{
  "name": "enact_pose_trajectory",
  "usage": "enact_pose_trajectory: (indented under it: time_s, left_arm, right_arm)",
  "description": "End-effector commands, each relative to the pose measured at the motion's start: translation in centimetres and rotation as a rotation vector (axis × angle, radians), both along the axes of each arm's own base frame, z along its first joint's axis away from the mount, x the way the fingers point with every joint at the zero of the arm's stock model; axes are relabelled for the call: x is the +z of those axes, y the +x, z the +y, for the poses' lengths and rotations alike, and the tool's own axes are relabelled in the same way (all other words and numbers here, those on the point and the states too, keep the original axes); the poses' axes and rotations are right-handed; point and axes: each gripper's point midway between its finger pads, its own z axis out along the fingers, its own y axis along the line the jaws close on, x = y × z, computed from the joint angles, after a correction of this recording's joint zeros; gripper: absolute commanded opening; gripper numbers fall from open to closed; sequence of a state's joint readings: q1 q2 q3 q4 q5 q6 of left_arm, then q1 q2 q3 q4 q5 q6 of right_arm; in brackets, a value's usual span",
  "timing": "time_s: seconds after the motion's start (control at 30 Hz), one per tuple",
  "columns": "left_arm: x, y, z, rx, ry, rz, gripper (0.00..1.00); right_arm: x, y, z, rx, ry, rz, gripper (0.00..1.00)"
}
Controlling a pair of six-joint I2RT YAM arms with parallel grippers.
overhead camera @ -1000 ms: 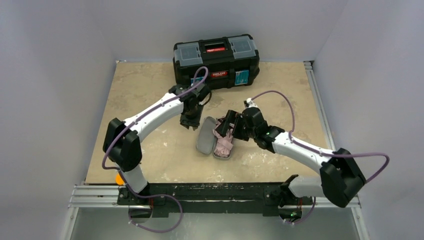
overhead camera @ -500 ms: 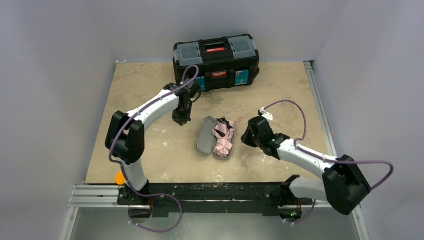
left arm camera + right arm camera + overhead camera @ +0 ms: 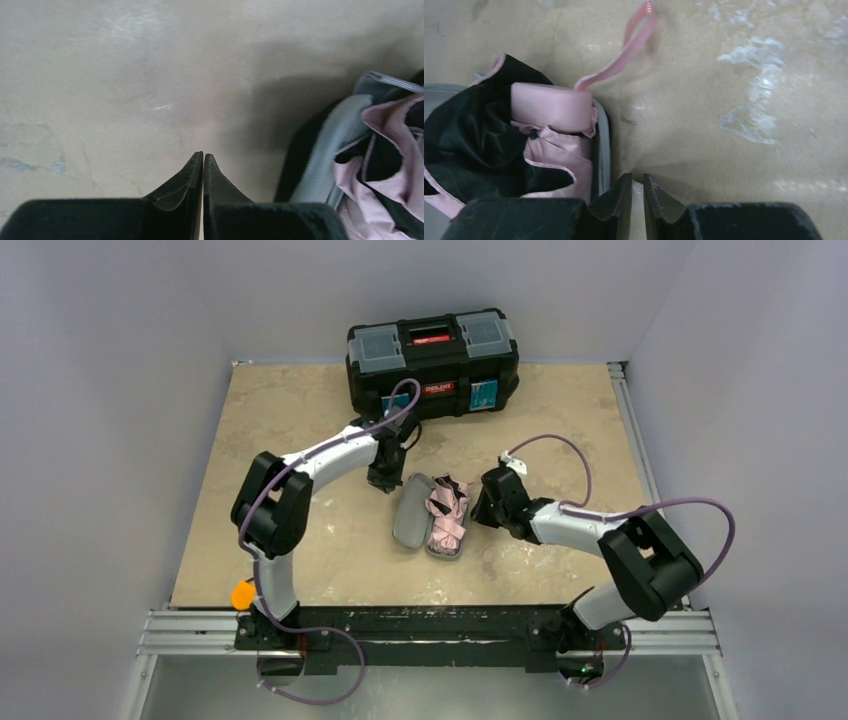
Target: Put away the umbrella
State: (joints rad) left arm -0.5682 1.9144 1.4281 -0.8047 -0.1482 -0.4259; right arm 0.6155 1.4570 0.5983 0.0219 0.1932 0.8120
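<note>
**Umbrella's sitting in its case, both grippers empty**

The left gripper (image 3: 203,157) is clenched tight, its two black fingers pressed flat together with nothing caught in them. It hangs low over the bare table (image 3: 300,410). Off to its right, close by but not touching, is the open grey case (image 3: 408,522), with the pink umbrella (image 3: 447,520) bundled up inside, black lining poking out between the folds.

The right gripper (image 3: 636,176) is all but clenched too, only a sliver of gap between the fingers and nothing in it. It isn't gripping anything. The case rim sits just beside its left finger, though I can't tell if they actually touch. The umbrella's pink end is a bit ahead and to the left of the fingertips. The wrist strap (image 3: 621,62) trails out of the case onto the table, ahead of this gripper.

From above, the case and umbrella lie between the two grippers. The black toolbox (image 3: 432,360) is well beyond both, lid down.
</note>
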Motion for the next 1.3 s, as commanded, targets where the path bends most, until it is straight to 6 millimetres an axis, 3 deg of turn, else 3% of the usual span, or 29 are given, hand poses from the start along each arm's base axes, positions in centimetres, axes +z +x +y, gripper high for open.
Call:
enact_pose_trajectory:
  time_s: [0.0,0.33,0.57,0.7,0.8,0.93,1.07,1.17,1.27]
  left_arm:
    - [0.3,-0.2,-3.7,-0.079,-0.081,-0.028,0.02]
    - [4.3,-1.8,-8.2,-0.180,-0.173,-0.103,0.02]
    - [5.3,-3.0,-10.6,-0.195,-0.258,-0.095,0.02]
    - [5.2,-3.4,-11.0,-0.208,-0.247,-0.097,0.02]
    - [5.0,-3.6,-10.7,-0.209,-0.225,-0.094,0.01]
    - [4.7,-3.7,-10.5,-0.211,-0.207,-0.092,0.01]
    - [4.7,-3.6,-10.4,-0.209,-0.199,-0.096,0.01]
    - [4.8,-3.6,-10.4,-0.208,-0.201,-0.099,0.01]
    - [5.0,-3.6,-10.6,-0.212,-0.203,-0.108,0.01]
  right_arm:
    - [1.3,1.9,2.3,0.081,0.057,-0.065,0.14]
    - [2.6,2.0,4.2,0.155,0.151,-0.108,0.12]
    - [3.3,1.5,4.7,0.199,0.229,-0.131,0.13]
    - [3.7,1.1,4.5,0.215,0.287,-0.133,0.18]
    - [4.3,0.9,3.7,0.233,0.313,-0.137,0.33]
    - [6.1,0.9,1.8,0.238,0.371,-0.165,0.70]
    - [8.6,0.4,1.3,0.264,0.457,-0.198,0.97]
    - [10.3,0.1,1.7,0.270,0.542,-0.213,0.99]
    - [10.7,-0.4,2.9,0.304,0.638,-0.185,0.99]
